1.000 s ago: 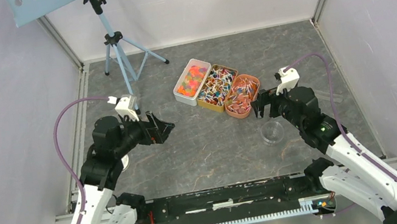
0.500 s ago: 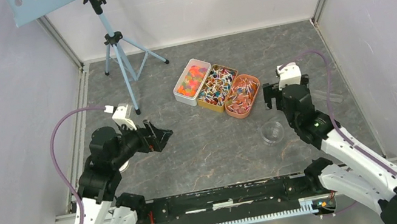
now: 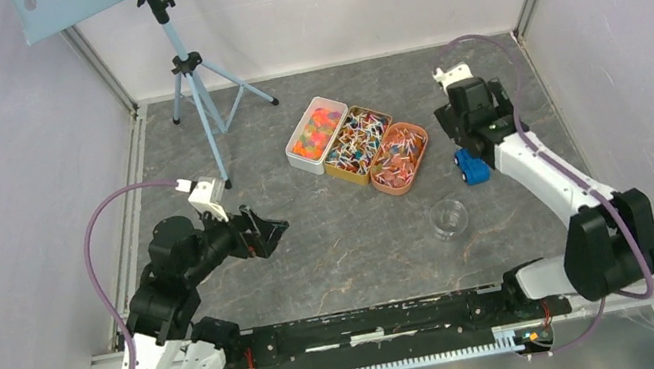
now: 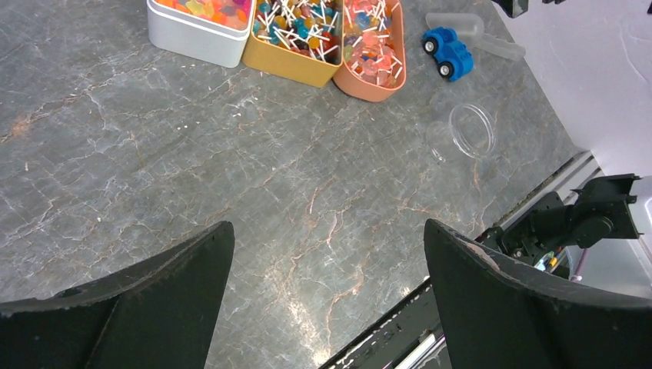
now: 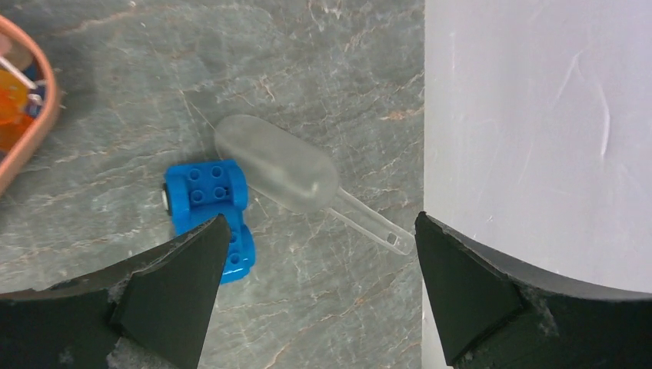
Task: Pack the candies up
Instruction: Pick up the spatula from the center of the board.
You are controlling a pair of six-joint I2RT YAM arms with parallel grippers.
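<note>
The candies fill three tins side by side: unwrapped orange, red and pink ones (image 3: 317, 129) in a white tin (image 4: 192, 38), and wrapped ones (image 3: 360, 138) in a yellow tin (image 4: 286, 68) and a salmon tin (image 4: 369, 86). My left gripper (image 3: 271, 225) is open and empty, high over bare table, well to the near left of the tins; it is also open in the left wrist view (image 4: 327, 254). My right gripper (image 3: 469, 132) is open and empty, right of the salmon tin. In the right wrist view (image 5: 319, 246) it hangs above a clear plastic scoop (image 5: 281, 171).
A small blue toy car (image 3: 472, 166) lies beside the scoop, under my right gripper's left finger (image 5: 177, 284). A clear round dish (image 3: 449, 218) sits nearer the front. A tripod (image 3: 194, 76) stands at the back left. The right wall (image 5: 538, 115) is close to the right gripper.
My right arm has swung back and to the right, away from the salmon tin, uncovering the blue car. My left gripper has drawn slightly nearer.
</note>
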